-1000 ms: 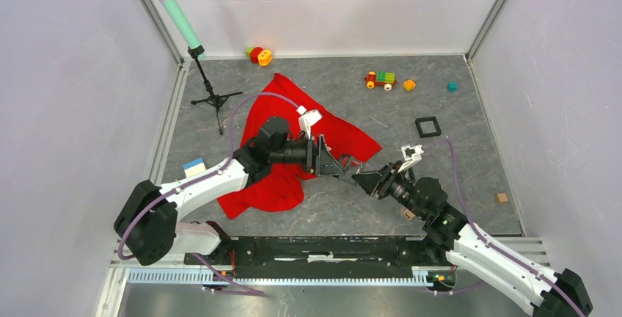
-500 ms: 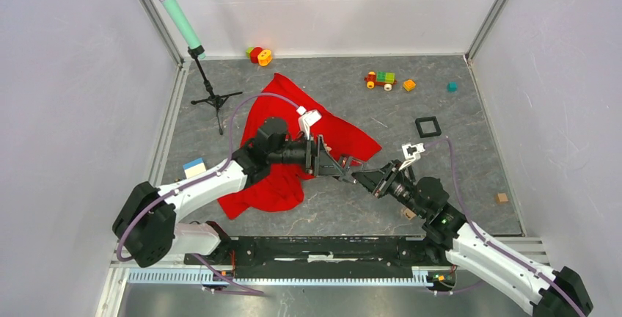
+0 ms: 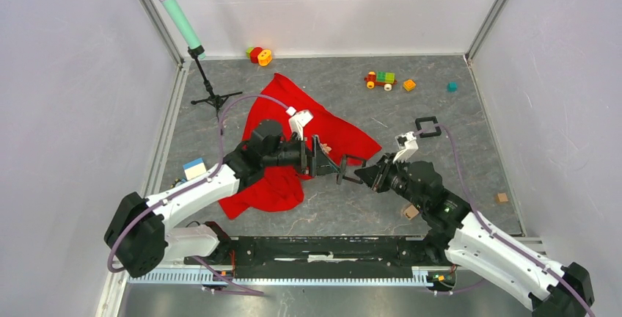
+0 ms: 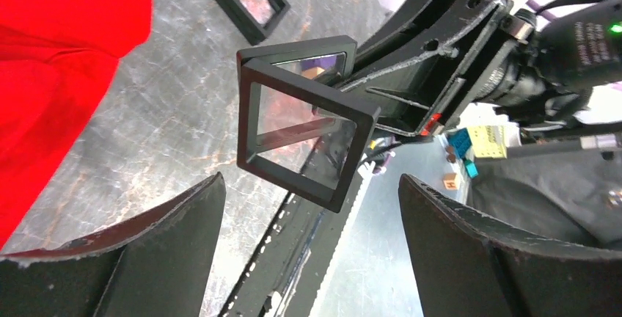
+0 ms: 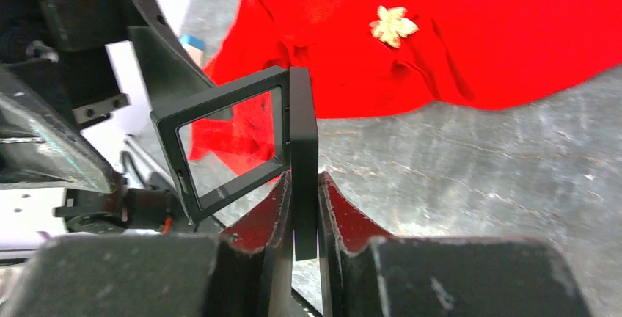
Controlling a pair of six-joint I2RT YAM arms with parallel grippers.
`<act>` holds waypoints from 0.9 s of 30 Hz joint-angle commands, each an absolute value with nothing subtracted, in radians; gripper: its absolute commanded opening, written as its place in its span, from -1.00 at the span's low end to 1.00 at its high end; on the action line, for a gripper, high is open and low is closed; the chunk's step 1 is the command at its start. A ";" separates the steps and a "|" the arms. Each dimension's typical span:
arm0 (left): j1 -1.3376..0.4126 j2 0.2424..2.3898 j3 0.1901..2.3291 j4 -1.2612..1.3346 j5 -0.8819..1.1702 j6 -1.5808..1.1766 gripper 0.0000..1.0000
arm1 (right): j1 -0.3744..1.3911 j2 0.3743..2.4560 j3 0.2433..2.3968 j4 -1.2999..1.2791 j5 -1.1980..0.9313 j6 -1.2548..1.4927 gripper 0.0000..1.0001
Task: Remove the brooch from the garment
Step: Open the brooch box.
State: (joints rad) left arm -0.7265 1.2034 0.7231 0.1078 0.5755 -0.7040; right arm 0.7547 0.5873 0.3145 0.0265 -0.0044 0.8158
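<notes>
The right gripper [image 5: 304,185] is clamped on one leaf of a hinged black frame case [image 5: 302,126]. That leaf sits edge-on between its fingers, and the other leaf, a clear pane in a black rim, stands open toward the left arm. The left gripper [image 4: 308,185] faces it with fingers spread wide, the case standing between them and touching neither in the wrist view. Beyond both, the red garment [image 5: 513,38] lies crumpled on the grey table [image 5: 477,185], and the gold leaf-shaped brooch [image 5: 393,23] sits on its cloth, untouched by either gripper.
</notes>
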 commanded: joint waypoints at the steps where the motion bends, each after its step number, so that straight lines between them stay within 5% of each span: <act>1: -0.738 1.184 0.731 0.043 0.477 -0.632 0.85 | 0.758 0.647 0.418 -0.168 0.062 0.724 -0.78; 9: -0.837 1.262 0.794 -0.077 0.233 -0.607 0.48 | 0.759 0.834 0.556 -0.348 0.127 0.682 -0.72; 27: -0.847 1.399 0.785 -0.011 0.237 -0.671 0.15 | 0.759 0.850 0.528 -0.294 0.084 0.690 -0.70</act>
State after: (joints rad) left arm -0.8486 1.3827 0.7971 -0.0856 0.2115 -0.6491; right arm 0.7555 0.8593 0.5121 -0.3336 0.0940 0.6930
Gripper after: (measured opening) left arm 0.610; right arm 0.188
